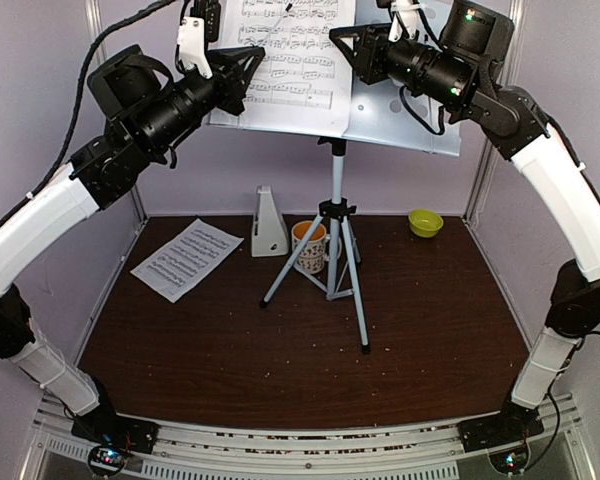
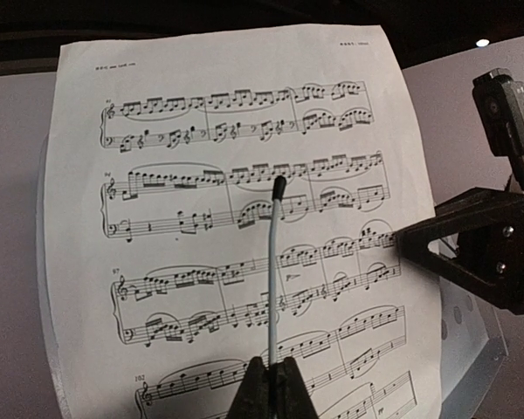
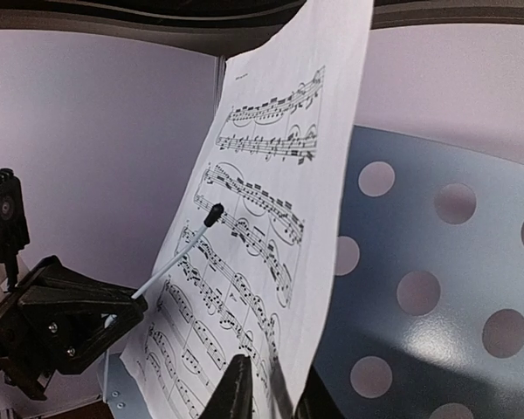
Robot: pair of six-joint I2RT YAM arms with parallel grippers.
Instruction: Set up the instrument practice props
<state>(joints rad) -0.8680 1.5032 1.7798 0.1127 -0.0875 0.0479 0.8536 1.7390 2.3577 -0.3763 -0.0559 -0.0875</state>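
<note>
The pale perforated music stand [image 1: 405,115] stands on its grey tripod [image 1: 336,250] at the back. One sheet-music page [image 1: 290,60] rests on its desk. My left gripper [image 1: 248,62] is shut on the stand's thin white page-holder wire [image 2: 272,271], black tip against the page [image 2: 244,218]. My right gripper [image 1: 338,45] is part open at the page's right edge [image 3: 279,218], in front of the perforated desk [image 3: 437,288]. A second page [image 1: 187,258] lies flat on the table at the left. The white metronome [image 1: 269,225] stands upright to the right of it.
A patterned mug with orange inside [image 1: 309,247] sits between the tripod legs. A small green bowl [image 1: 425,222] sits at the back right. Pale walls close the table's sides and back.
</note>
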